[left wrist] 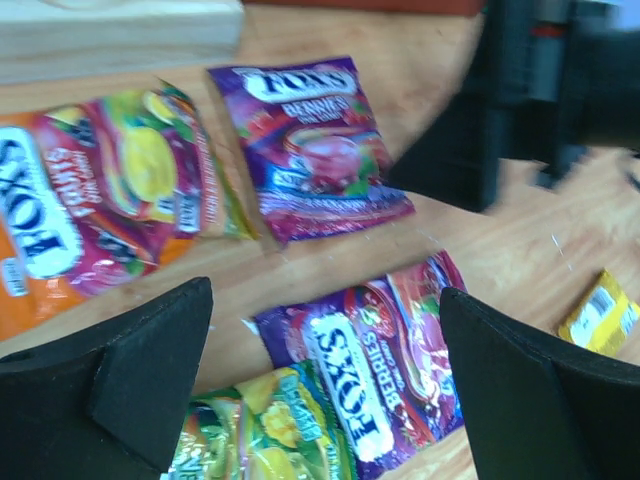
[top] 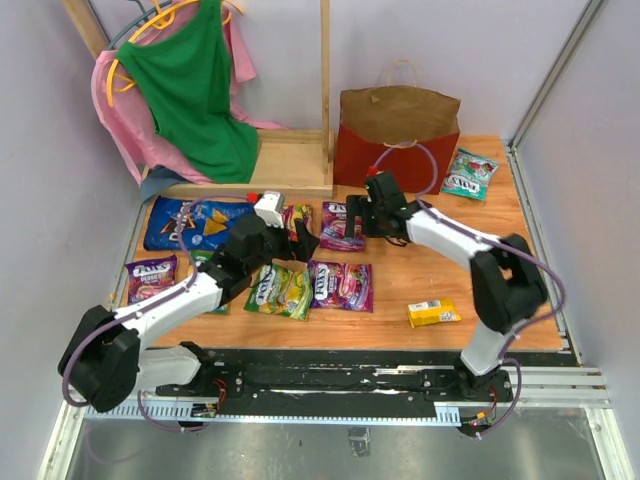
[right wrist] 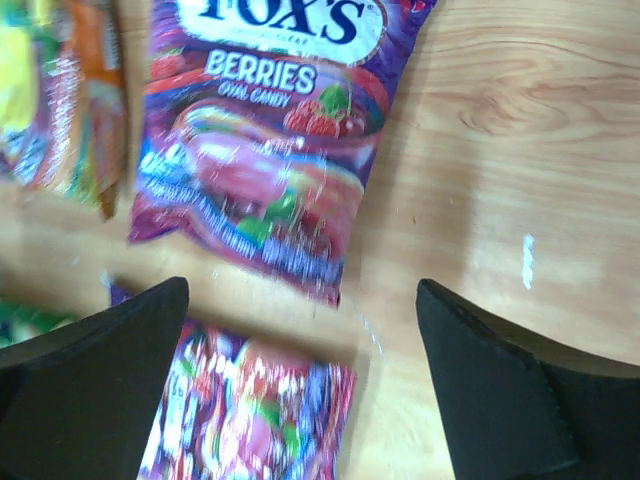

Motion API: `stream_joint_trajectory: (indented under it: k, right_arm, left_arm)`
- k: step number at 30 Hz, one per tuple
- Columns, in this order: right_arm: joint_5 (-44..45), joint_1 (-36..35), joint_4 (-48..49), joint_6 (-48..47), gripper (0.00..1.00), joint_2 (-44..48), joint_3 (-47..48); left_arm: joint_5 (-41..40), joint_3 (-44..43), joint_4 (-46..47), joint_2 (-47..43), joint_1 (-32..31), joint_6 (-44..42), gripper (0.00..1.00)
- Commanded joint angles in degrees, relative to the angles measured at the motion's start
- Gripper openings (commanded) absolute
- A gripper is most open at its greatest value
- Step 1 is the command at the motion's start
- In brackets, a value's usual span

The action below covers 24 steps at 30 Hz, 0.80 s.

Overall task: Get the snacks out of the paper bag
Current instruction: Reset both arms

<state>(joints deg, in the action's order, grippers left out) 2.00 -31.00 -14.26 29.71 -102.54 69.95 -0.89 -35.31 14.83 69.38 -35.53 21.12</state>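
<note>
The dark red paper bag stands upright at the back, its brown top open. Snacks lie flat on the wooden table: a blue Doritos bag, purple packets, an orange packet, a yellow-green packet, a teal packet and a small yellow box. My left gripper is open and empty above a purple packet and the yellow-green one. My right gripper is open and empty over a purple packet.
A wooden rack with green and pink clothes on hangers stands at the back left, beside the bag. Walls and a metal frame close the right side. The two grippers hover close together near the table's middle.
</note>
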Motion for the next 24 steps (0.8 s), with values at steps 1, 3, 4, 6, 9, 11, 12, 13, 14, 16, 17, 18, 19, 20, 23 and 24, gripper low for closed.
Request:
stream_joint_trajectory:
  k: [1,3,4,6,9,11,12,13,14,16,17,18,19,20,23,24]
  right_arm:
    - [-0.30,-0.11,1.37,-4.51,0.98,14.10,-6.47]
    - [-0.31,0.72,2.35,-4.22,0.98,19.23,-10.38]
    - [-0.53,1.58,2.38,-4.21,0.98,21.78,-11.96]
    - [-0.40,3.79,2.49,-4.25,0.98,26.67,-15.60]
    - [0.98,7.33,5.85,-4.07,0.98,35.30,-24.90]
    - [2.88,7.92,9.81,-4.15,0.98,41.46,-31.39]
    - [4.59,8.01,11.04,-4.08,0.98,44.47,-33.75]
    - [6.58,7.98,11.50,-3.82,0.98,46.94,-35.75]
    - [8.56,8.05,11.52,-3.74,0.98,49.32,-37.12]
    - [12.45,8.06,9.92,-3.88,0.98,53.26,-38.30]
    - [14.26,8.02,8.73,-3.99,0.98,54.97,-38.34]
    - [15.67,8.06,7.25,-4.00,0.98,56.39,-38.05]
    - [16.42,8.06,6.10,-4.30,0.98,58.13,-37.91]
    - [17.07,8.06,5.56,-4.54,0.98,59.27,-38.01]
    - [18.09,8.06,5.99,-5.83,0.98,61.13,-38.76]
    - [18.38,8.06,6.00,-6.18,0.98,61.25,-38.75]
  left_arm:
    - [-3.74,0.77,-1.46,-4.84,3.34,-0.46,1.00]
    - [-6.16,0.32,-3.13,-6.68,4.23,-1.28,1.00]
    - [-7.58,-0.02,-4.08,-7.79,4.57,-1.79,1.00]
    - [-8.43,-0.12,-5.58,-10.58,6.30,-1.82,1.00]
    - [-2.41,1.84,-3.08,-14.16,13.78,3.41,1.00]
    - [4.93,2.57,-1.75,-13.90,20.58,7.06,1.00]
    - [6.82,2.53,-1.89,-13.58,22.98,7.57,1.00]
    - [6.41,2.53,-2.40,-13.50,24.20,7.05,1.00]
    - [4.43,2.50,-3.25,-13.74,24.52,6.26,1.00]
    - [1.62,3.06,-4.04,-15.06,24.59,5.91,1.00]
    - [1.44,3.44,-3.95,-15.74,24.55,5.96,1.00]
    - [1.70,3.63,-3.98,-16.25,24.55,5.88,1.00]
    - [1.78,3.93,-3.89,-16.58,24.61,5.90,1.00]
    - [1.72,4.39,-3.37,-16.71,24.55,6.06,1.00]
    - [2.09,6.42,-0.34,-15.92,24.57,6.81,1.00]
    - [2.46,6.47,0.43,-15.41,24.58,6.78,1.00]
